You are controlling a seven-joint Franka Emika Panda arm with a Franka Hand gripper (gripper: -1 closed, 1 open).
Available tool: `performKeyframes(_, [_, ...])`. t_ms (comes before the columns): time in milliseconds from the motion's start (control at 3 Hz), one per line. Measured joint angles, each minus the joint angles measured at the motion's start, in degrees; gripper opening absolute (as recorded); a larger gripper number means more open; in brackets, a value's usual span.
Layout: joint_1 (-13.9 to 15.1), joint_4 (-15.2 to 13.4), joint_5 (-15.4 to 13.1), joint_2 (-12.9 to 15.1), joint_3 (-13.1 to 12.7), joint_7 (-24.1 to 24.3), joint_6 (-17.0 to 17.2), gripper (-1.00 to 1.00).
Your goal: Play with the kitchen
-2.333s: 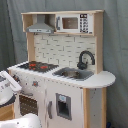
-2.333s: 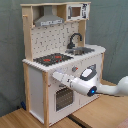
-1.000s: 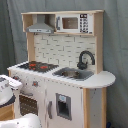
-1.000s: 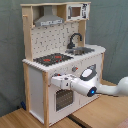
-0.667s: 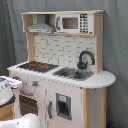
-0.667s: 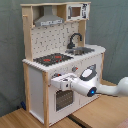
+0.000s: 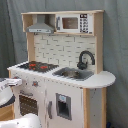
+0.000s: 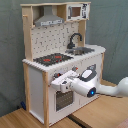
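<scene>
The toy kitchen [image 7: 65, 85] [image 8: 35, 75] is white and light wood, and it stands upright in both exterior views. On its top are a black-and-red stovetop [image 7: 34, 65] [image 8: 52, 59], a sink [image 7: 72, 74] and a black faucet [image 7: 85, 59] [image 8: 75, 40]. A grey hood [image 7: 40, 27] and a toy microwave [image 7: 75, 23] sit above. My gripper [image 8: 56, 83] is held against the kitchen's front just below the stovetop edge, over the oven door [image 8: 62, 100]. In the first exterior view the gripper [image 7: 12, 82] shows at the left edge.
The kitchen stands on a wooden table [image 8: 100, 112] before a grey curtain [image 7: 117, 50]. My white arm [image 8: 110, 90] reaches in from the second exterior view's right. A white rounded part [image 7: 25, 121] lies low in the first exterior view.
My gripper has not moved along the kitchen's front. The kitchen itself has not moved.
</scene>
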State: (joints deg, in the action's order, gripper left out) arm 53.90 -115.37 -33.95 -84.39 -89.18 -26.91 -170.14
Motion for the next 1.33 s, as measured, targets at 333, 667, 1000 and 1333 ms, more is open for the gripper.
performKeyframes(333, [-0.01,0.04,-0.05,-0.05,-0.01,-5.73,0.16,-1.0])
performKeyframes(667, [0.0,0.05,0.07,-0.02,-0.07,-5.79,0.59,-1.0])
performKeyframes(1000, [-0.03,0.05,0.07,-0.01,-0.08,-5.77,0.71,1.0])
performKeyframes(1333, [-0.54,0.01,0.42,0.63,0.66,-0.82,3.11,1.0])
